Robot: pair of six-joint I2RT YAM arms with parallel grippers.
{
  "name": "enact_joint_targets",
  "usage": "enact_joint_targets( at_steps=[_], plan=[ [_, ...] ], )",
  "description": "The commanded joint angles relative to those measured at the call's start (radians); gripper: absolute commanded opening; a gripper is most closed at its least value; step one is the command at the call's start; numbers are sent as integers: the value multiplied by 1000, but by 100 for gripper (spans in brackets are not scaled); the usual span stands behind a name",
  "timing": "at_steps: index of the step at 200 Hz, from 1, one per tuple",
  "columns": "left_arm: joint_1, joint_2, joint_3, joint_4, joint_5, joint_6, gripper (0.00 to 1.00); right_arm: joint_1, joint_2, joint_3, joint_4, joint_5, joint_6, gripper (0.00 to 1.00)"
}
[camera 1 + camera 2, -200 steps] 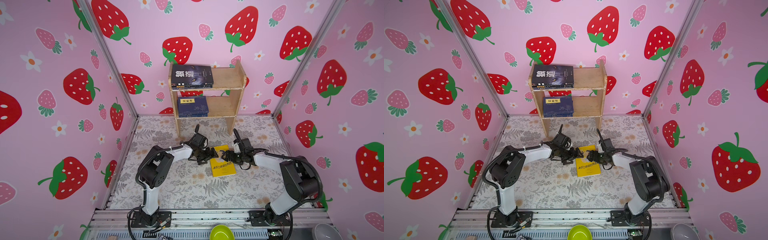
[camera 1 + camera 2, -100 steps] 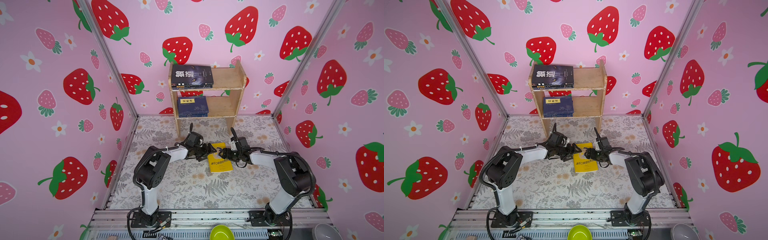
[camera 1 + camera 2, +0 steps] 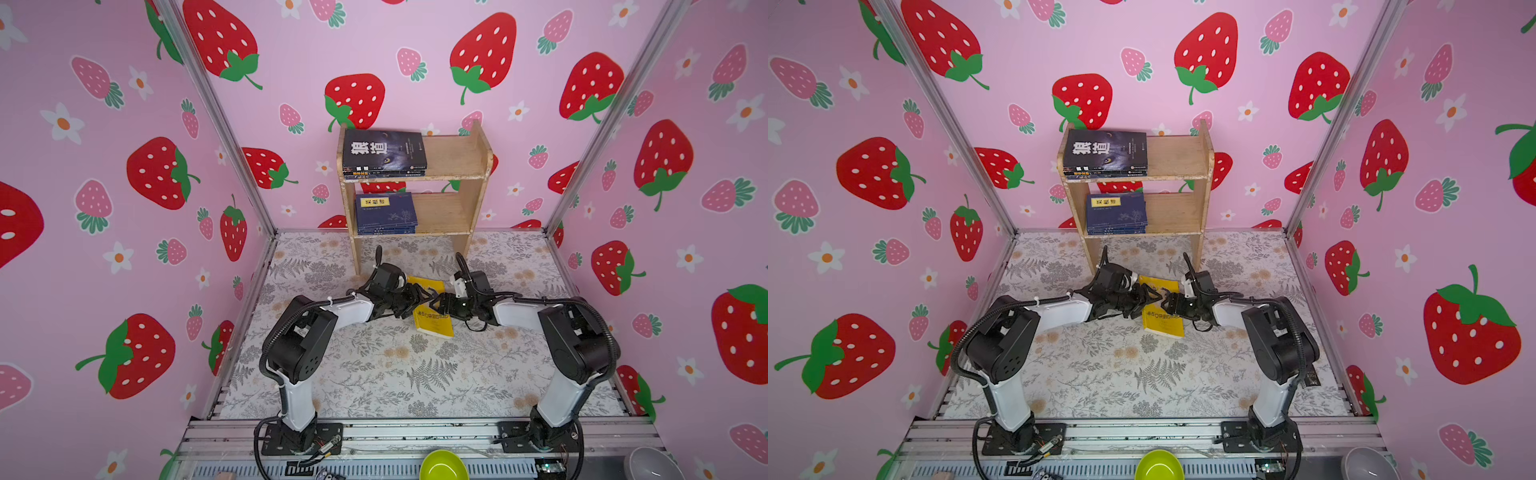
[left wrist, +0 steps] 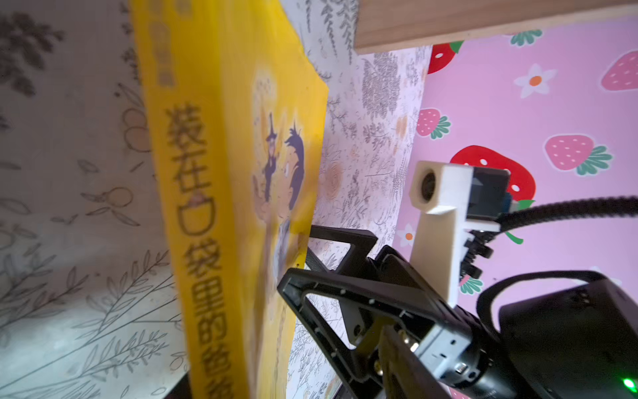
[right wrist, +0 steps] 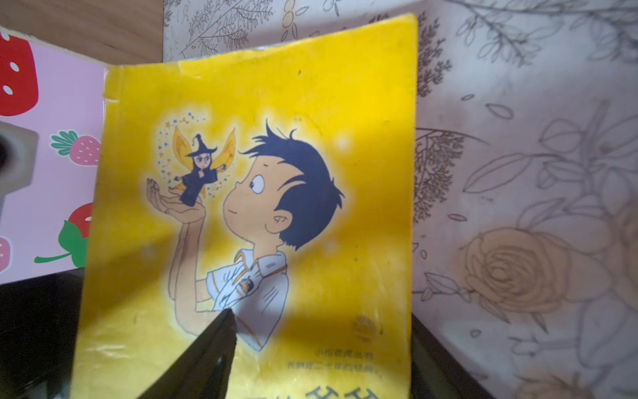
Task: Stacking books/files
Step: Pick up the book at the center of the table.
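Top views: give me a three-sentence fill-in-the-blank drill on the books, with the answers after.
The only book not on the shelf is ____. That shelf holds ____ stacks of books. The upper stack's top book has a ____ cover.
Answers: yellow; two; black.

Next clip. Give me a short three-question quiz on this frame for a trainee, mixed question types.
1. True or false: the yellow book lies on the wooden shelf.
2. The top book on the upper tier has which cover? A black, B yellow, C red.
3. How many bowls sit in front of the arms' bases?
Key: 1 false; 2 A; 3 two, the green bowl and the grey bowl.
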Motion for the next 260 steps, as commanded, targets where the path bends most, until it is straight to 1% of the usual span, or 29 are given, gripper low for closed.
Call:
enact_joint_targets(
  at_steps=[1,46,72,85,88,92,110,129,154,161,176,190,202,212,228,241,249,260],
  plan=[
    [-19,-30,54,-45,-2,25,57,27,28,-29,-51,-42,18,73],
    [-19,-91,48,-160,-67,84,30,27,3,-19,-66,-22,19,72],
    [-20,-208,-26,-154,-88,92,14,24,-63,-2,-80,-9,32,71],
    [-19,-277,-54,-191,-103,111,7,18,-114,11,-88,2,44,74],
    [-16,-296,-58,-201,-106,117,2,16,-129,15,-90,7,45,74],
    [-17,-319,-62,-216,-108,130,0,15,-147,23,-94,13,44,75],
    [-14,-417,-48,-304,-105,192,0,6,-229,86,-161,58,22,78],
    [2,-505,24,-399,-35,275,0,-15,-313,177,-216,83,17,85],
    [12,-593,228,-541,38,427,0,-40,-417,297,-230,120,12,90],
    [14,-603,296,-569,40,459,0,-45,-438,330,-231,131,11,91],
    [28,-605,435,-602,6,504,0,-51,-474,391,-229,160,14,93],
    [57,-587,537,-566,4,502,0,-55,-505,433,-193,171,13,100],
    [83,-562,612,-502,24,479,0,-56,-521,461,-137,142,-15,100],
    [105,-533,681,-455,41,460,0,-59,-520,505,-128,126,-37,100],
    [137,-484,797,-414,21,440,0,-62,-506,581,-124,121,-40,100],
    [158,-449,856,-368,-46,414,0,-63,-500,615,-76,119,-14,100],
    [167,-435,867,-319,-91,394,0,-62,-500,614,-22,123,18,100],
    [176,-419,866,-255,-182,344,0,-62,-495,600,59,126,71,100]
  ],
)
